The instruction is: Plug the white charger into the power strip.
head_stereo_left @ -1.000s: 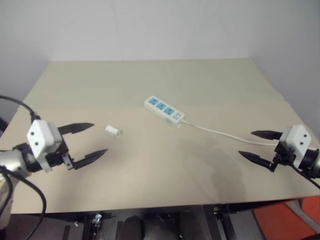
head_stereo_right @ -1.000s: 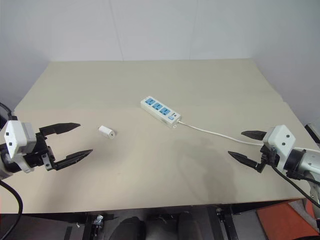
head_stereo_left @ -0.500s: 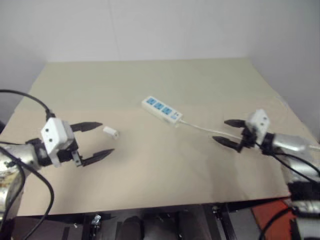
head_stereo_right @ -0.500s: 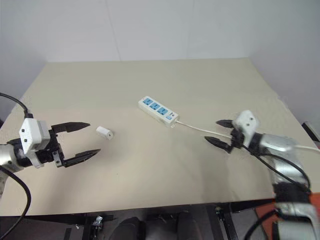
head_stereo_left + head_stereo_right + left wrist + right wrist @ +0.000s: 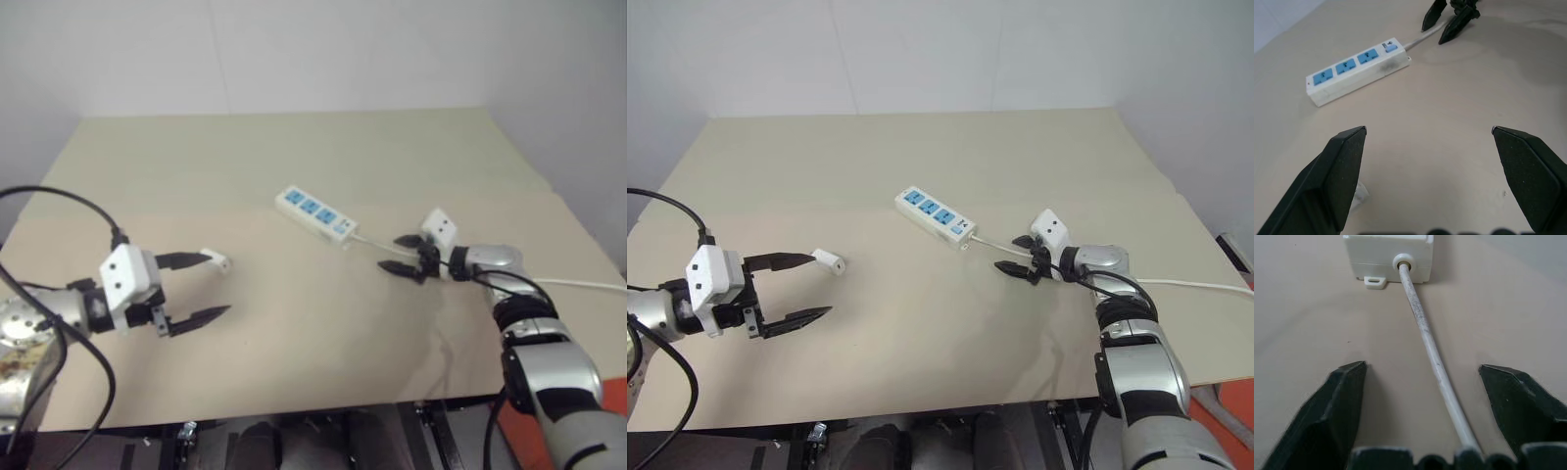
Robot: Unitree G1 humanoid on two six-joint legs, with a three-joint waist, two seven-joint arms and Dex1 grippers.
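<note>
The tabletop [image 5: 921,323] is seen from above and behind by both head views. The power strip [image 5: 1354,70] is faced from low by the left wrist view; its cord [image 5: 1432,360] is viewed from very near by the right wrist view.

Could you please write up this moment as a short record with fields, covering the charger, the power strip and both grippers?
surface: tan table
white charger: lying on the table, unplugged, at the tip of one finger of the left gripper
power strip: flat on the table, three blue sockets free
cord: runs from the strip's end between the right gripper's fingers
left gripper: open, beside the charger
right gripper: open, straddling the cord, not closed on it
task stage: charger not yet picked up
</note>
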